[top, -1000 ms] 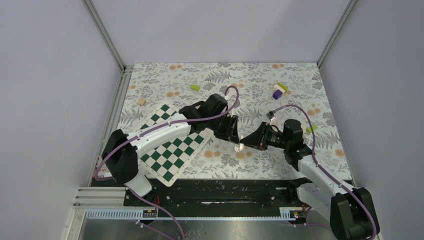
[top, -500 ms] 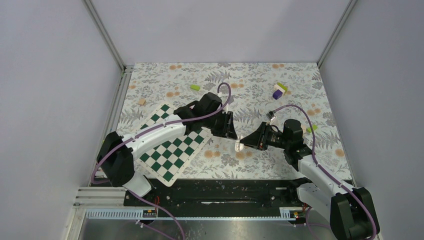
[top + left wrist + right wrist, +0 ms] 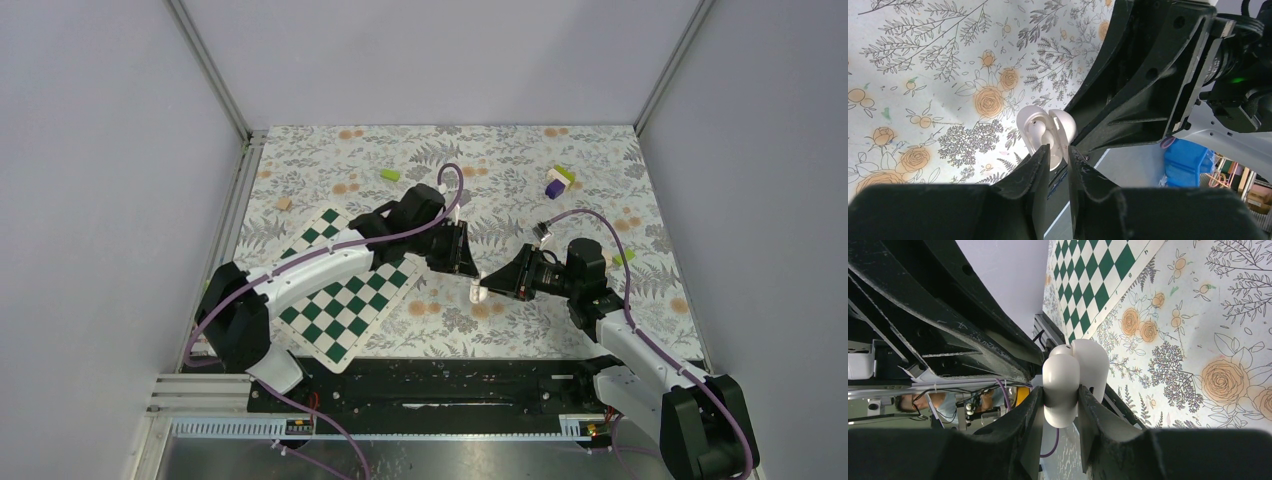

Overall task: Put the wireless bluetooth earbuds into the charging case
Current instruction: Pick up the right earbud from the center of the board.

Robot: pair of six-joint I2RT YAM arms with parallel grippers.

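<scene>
The white charging case [image 3: 1073, 375] stands lid open, held above the flowered table, with my right gripper [image 3: 1060, 395] shut on its lower half. From above, the case [image 3: 478, 291] sits at the tips of my right gripper [image 3: 488, 288]. In the left wrist view the open case [image 3: 1040, 131] faces me, and a white earbud [image 3: 1037, 132] appears to lie in its hollow. My left gripper [image 3: 1059, 150] hovers just in front of the case, its jaws a narrow gap apart with nothing between them. From above, the left gripper [image 3: 468, 272] is just up-left of the case.
A green-and-white chessboard mat [image 3: 340, 290] lies under the left arm. A green block [image 3: 390, 174], a small tan block [image 3: 284, 203] and a purple, green and white block cluster [image 3: 558, 182] lie toward the back. Grey walls enclose the table.
The left arm has drawn slightly back and to the left, and its jaws have narrowed. The right gripper and the case have stayed put.
</scene>
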